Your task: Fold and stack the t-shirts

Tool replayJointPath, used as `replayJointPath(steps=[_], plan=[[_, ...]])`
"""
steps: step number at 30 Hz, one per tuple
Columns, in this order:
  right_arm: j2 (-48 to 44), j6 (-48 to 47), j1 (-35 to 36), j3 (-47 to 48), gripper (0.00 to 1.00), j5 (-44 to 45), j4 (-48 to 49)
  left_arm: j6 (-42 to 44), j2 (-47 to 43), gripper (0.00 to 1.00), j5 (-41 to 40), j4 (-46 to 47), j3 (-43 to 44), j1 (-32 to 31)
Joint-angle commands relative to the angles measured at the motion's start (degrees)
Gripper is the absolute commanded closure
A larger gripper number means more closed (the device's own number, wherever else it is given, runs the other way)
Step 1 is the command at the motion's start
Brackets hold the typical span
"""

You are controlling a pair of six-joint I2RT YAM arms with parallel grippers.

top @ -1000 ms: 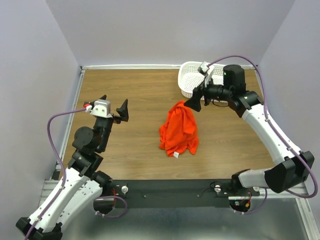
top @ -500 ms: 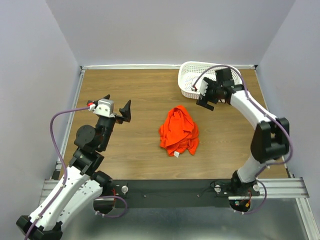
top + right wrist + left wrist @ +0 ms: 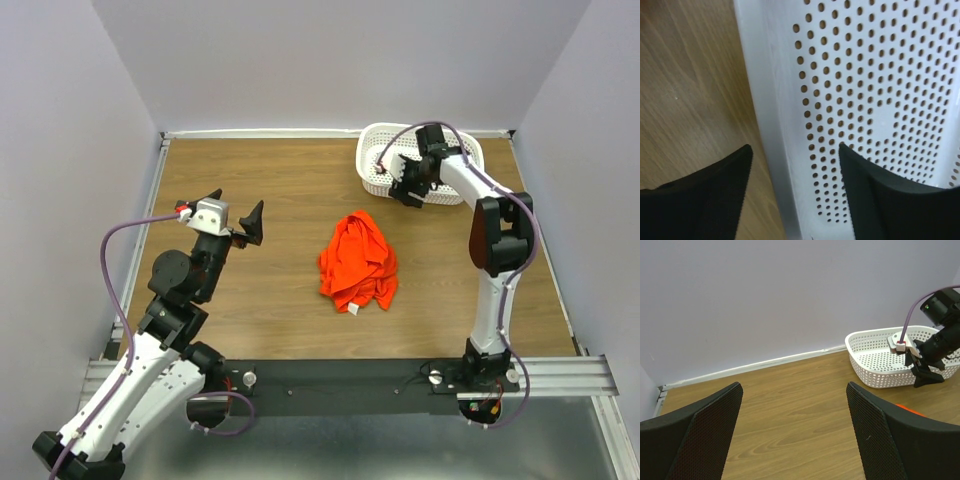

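One bright orange-red t-shirt (image 3: 358, 264) lies crumpled in a heap in the middle of the wooden table, a small white label at its near edge. A sliver of it shows in the left wrist view (image 3: 909, 409). My left gripper (image 3: 232, 212) is open and empty, raised over the table to the left of the shirt. My right gripper (image 3: 403, 183) is open and empty at the white basket's front rim, one finger outside over the wood and one (image 3: 890, 195) inside, straddling the wall. It is well apart from the shirt.
The white plastic lattice basket (image 3: 375, 150) stands at the back right by the wall; it also shows in the left wrist view (image 3: 875, 357) and fills the right wrist view (image 3: 865, 100). Lilac walls enclose the table on three sides.
My right gripper moved down to the basket's rim. The left arm barely moved.
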Motion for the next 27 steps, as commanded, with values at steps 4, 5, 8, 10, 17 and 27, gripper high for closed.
replayJointPath(steps=[4, 5, 8, 10, 17, 27], plan=[[2.94, 3.01, -1.53, 3.04, 0.51, -0.42, -5.47, -0.22, -0.59, 0.07, 1.81, 0.61, 0.01, 0.18], [2.86, 3.27, -2.06, 2.87, 0.73, -0.69, -5.47, -0.22, -0.67, 0.07, 1.81, 0.53, 0.09, 0.18], [1.89, 4.32, -2.94, 2.25, 0.94, -1.39, -5.21, -0.22, -0.76, 0.07, 1.81, 0.61, 0.01, 0.18], [0.84, 6.16, -3.2, 1.55, 0.96, -1.48, -4.86, -0.22, -0.68, 0.07, 1.9, 0.53, 0.01, 0.18], [-1.98, 27.14, -3.47, 2.32, 0.99, 9.91, 0.06, -0.22, -1.2, 0.07, 2.16, 0.53, 0.09, 0.18], [7.59, 62.14, -4.7, 10.4, 0.99, 47.43, 5.34, -0.39, -0.59, 0.07, 2.78, 0.53, 0.01, 0.26]])
